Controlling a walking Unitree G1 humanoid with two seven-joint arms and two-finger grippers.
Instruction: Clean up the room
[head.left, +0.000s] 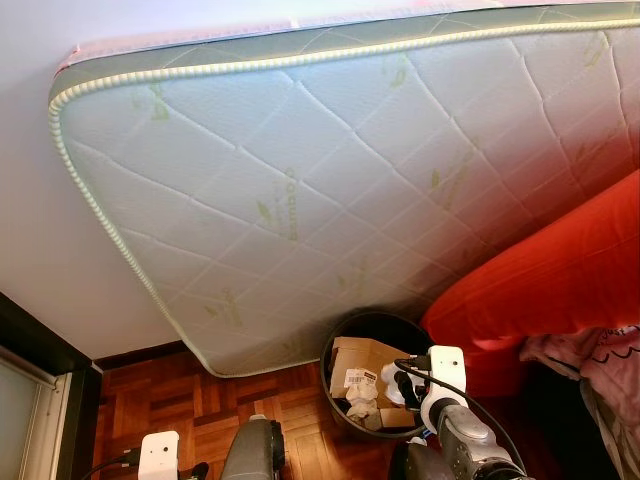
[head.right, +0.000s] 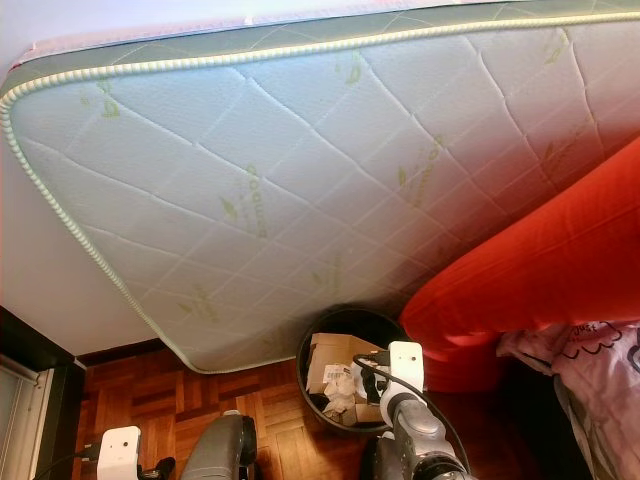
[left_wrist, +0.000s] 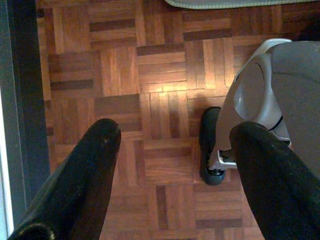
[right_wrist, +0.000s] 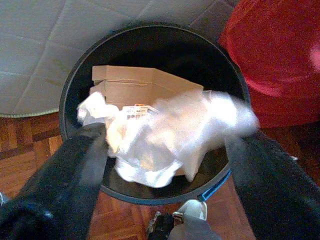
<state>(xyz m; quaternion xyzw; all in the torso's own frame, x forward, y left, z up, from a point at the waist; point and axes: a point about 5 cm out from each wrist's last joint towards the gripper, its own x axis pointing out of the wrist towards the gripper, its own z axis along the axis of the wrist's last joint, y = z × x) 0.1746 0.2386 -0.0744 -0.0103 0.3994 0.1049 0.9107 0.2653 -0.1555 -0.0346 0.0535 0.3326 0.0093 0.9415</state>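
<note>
Right gripper (right_wrist: 165, 150) hangs over the black bin (right_wrist: 75, 80), jaws spread, white crumpled plastic (right_wrist: 165, 135) between them, blurred, above a cardboard box (right_wrist: 135, 82). Bin stands on parquet floor (head.left: 180, 400) against a leaning mattress (head.left: 330, 170), beside a red cushion (head.left: 560, 270). Left gripper (left_wrist: 172, 165) hangs idle, jaws apart.

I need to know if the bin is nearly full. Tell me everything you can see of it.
The bin is round, black and upright on the parquet floor, between the leaning mattress and a red cushion. It holds a cardboard box and white crumpled plastic. The right gripper hangs open above.
</note>
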